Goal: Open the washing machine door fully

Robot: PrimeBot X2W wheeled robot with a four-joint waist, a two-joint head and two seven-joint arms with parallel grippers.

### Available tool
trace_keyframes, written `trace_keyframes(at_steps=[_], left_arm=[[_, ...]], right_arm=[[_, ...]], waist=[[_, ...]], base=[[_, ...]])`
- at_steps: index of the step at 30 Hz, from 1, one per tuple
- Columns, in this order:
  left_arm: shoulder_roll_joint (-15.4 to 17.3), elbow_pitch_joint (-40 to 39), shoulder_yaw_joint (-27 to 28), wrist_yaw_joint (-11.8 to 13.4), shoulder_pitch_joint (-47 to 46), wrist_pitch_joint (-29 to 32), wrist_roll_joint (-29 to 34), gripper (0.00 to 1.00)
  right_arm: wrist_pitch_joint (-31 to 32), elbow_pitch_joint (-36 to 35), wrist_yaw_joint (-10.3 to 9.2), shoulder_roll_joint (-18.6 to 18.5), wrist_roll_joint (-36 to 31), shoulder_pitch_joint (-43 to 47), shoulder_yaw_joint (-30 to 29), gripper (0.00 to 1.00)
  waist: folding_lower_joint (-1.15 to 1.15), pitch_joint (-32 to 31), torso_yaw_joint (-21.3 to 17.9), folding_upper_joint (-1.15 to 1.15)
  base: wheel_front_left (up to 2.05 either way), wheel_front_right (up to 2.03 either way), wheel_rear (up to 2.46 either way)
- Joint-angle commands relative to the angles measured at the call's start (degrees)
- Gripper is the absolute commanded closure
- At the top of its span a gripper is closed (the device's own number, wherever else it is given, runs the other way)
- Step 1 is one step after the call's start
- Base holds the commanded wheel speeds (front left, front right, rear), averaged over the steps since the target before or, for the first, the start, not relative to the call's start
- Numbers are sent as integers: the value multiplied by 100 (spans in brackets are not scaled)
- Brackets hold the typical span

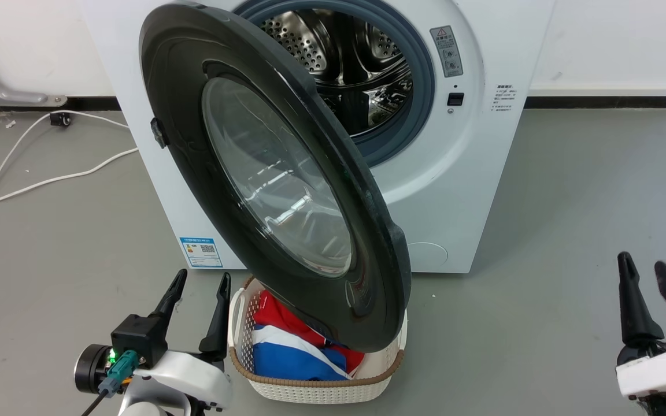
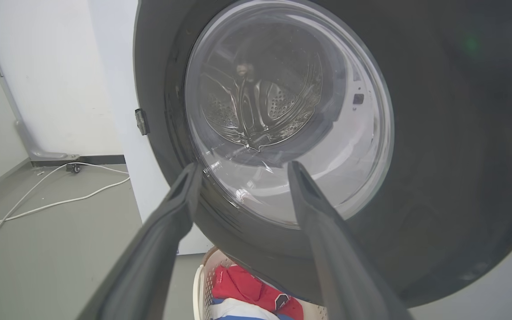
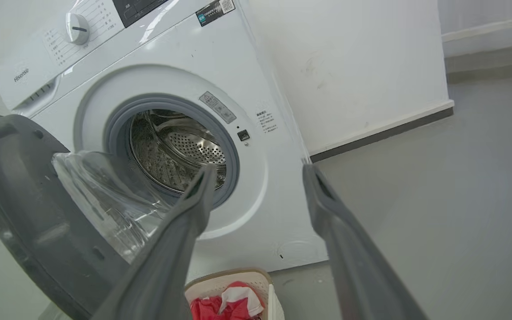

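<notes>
Washing machine door (image 1: 275,173): swung partway out from the washing machine (image 1: 454,190), attached at the side on the robot's left; its black rim tilts across the front of the cabinet and its lower edge hangs over a cream laundry basket (image 1: 310,393).
Door window: the clear glass bowl bulges toward the drum side, as the right wrist view shows.
Drum mouth (image 1: 356,63): uncovered, perforated steel inside a grey rubber ring.
Machine front: a blue label (image 1: 200,252) low on the left and a round flap (image 1: 428,254) low on the right.
Left gripper (image 1: 203,274): low at the left, just beside the basket and below the door's lower edge; fingers spread apart with nothing between them. In its own wrist view they point up at the door's outer face and window.
Right gripper (image 1: 642,261): low at the right above the grey floor (image 1: 570,231), well apart from the machine and door; fingers released and empty.
Basket contents: red, white and blue clothing (image 1: 287,346).
Floor at left: a white cable (image 1: 38,185) running toward the wall.
</notes>
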Motion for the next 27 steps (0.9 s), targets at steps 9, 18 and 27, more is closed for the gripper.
trace_keyframes(at_steps=[9,18,27], left_arm=[[13,-24,172,4,143,-14,127,0],[-2,90,164,3,246,-14,176,0],[-11,159,146,3,129,-14,204,0]], right_arm=[[-417,-249,0,73,-2811,330,515,0],[-612,58,0,212,-3099,344,778,0],[-596,97,0,265,-2978,256,712,0]], waist=[[0,-27,-67,0],[0,-121,-71,0],[0,-88,-64,0]], base=[[0,0,0],[0,0,0],[0,0,0]])
